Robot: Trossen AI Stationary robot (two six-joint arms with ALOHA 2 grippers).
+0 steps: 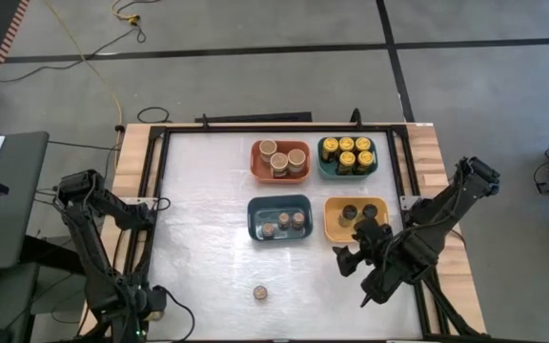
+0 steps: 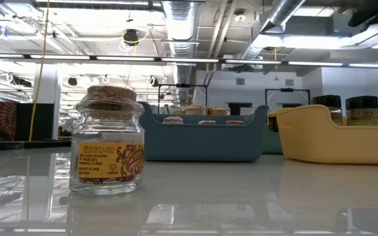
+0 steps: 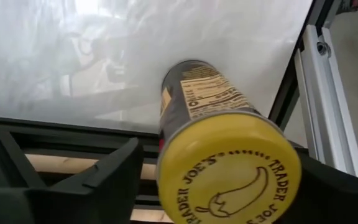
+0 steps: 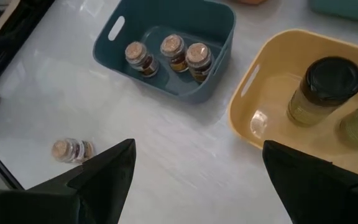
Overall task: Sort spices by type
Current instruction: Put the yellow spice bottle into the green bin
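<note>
i see grey concrete floor crossed by dark seams, a yellow cable trailing across it, and ceiling ducts under strip lights.

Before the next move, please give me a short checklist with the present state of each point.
1. Left gripper has the yellow-lid jar between its jaws: ok; firm grip: cannot tell.
2. Right gripper jaws open and empty, above the table beside the yellow bin: ok.
3. Teal bin holds only yellow-lid jars: ok.
4. Blue bin holds three cork-top jars, all upright: ok.
5. Lone cork-top jar on the table is not yet sorted: not ok.
6. Yellow bin holds dark-lid jars only: ok.
</note>
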